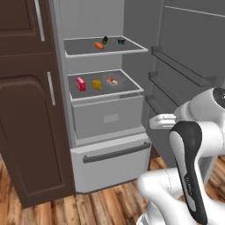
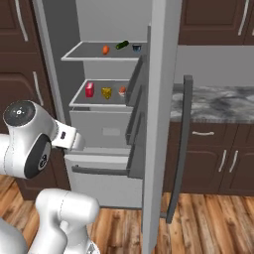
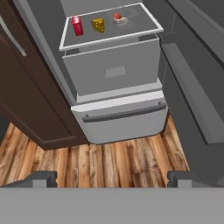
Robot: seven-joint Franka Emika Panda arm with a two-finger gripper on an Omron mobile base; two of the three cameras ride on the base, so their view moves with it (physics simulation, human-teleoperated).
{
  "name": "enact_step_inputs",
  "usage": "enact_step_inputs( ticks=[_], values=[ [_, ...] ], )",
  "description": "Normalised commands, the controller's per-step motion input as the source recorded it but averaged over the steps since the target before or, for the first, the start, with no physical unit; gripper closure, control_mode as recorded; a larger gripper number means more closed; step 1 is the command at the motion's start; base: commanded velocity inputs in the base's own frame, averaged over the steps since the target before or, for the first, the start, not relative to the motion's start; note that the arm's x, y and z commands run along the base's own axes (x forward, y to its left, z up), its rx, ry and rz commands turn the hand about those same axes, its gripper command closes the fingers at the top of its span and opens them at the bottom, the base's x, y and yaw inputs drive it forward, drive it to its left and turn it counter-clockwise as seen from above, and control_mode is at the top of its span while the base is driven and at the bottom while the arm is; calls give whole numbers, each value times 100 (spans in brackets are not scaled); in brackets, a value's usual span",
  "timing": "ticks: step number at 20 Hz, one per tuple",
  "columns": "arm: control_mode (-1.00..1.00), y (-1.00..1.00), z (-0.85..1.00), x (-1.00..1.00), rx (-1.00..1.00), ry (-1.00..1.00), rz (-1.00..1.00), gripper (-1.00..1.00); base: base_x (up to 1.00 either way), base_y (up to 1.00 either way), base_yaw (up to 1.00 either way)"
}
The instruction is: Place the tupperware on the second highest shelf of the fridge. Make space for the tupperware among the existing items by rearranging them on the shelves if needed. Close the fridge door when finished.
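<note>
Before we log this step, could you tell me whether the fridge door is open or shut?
Open: the fridge door stands swung wide, its inner racks and the shelves exposed.

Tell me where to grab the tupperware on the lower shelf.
Take the tupperware across its short sides, coming in from the open front above the shelf. It lies flat at the right end, clear of the cheese wedge; the open fingers should span it.
</note>
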Motion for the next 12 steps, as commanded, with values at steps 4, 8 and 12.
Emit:
enact_step_inputs(
  ticks=[4, 8, 12],
  values=[
    [100, 0, 0, 0, 0, 0, 0, -100, -48, -3, 0],
    [100, 0, 0, 0, 0, 0, 0, -100, -31, -4, 0],
    [-100, 0, 0, 0, 0, 0, 0, -100, 0, 0, 0]
  ],
)
